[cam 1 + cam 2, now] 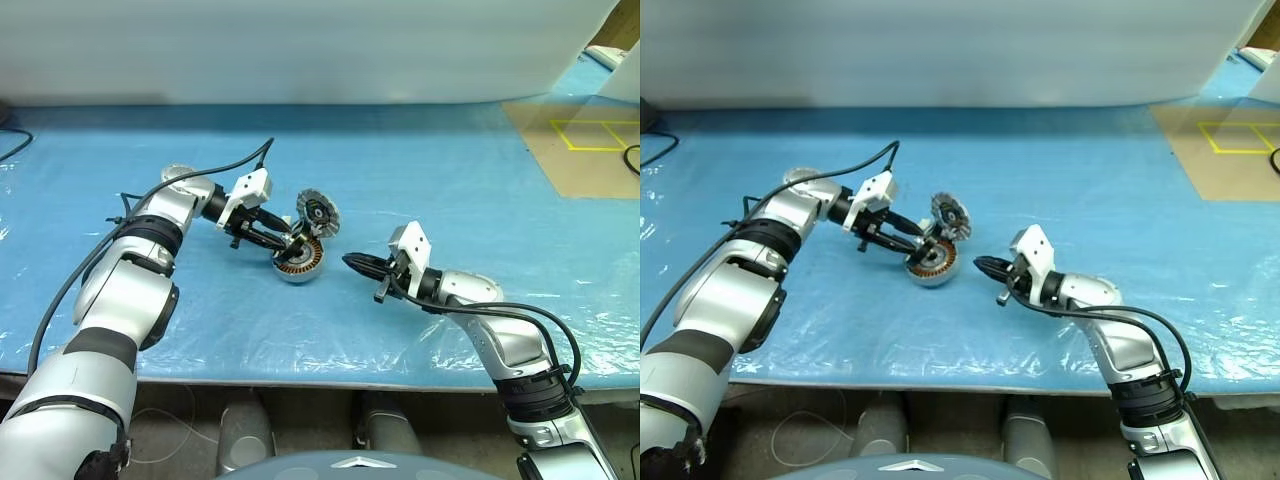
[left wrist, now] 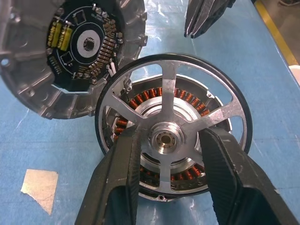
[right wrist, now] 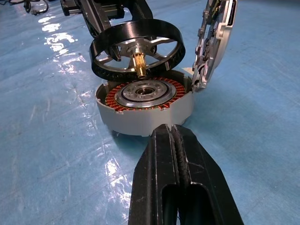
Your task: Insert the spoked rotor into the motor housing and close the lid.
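So the whole thing comes down to lining up the spoked rotor (image 3: 136,46) with the motor housing (image 3: 145,110): the rotor hangs just above the housing, not seated yet, tilted so one side of its dark rim sits lower than the other, and its little brass shaft pokes down toward the central hole in the ring of copper windings. In the left wrist view you look straight through the silver spokes at the windings underneath, and the hub looks close to centred over the bore (close, not dead on, as far as I can judge). The left end effector (image 2: 171,140) is the one doing the work, its two black fingers (image 2: 119,173) part-spread and pinching the rotor at the hub, one finger either side between the spokes. That arm reaches in from the left and angles down toward the housing, which sits flat on the blue tabletop (image 1: 450,180). The lid (image 3: 213,44) stands nearly on edge right beside the housing, on the far side from the robot, its circuit-board face turned toward the rotor, and it appears to lean against the housing rim. The right end effector (image 1: 350,262) has its fingers pressed together, holding nothing, pointing at the housing from the right with a small gap between. My guess is the next bit needs the rotor levelled and lowered straight down, and the tilt could jam the shaft.
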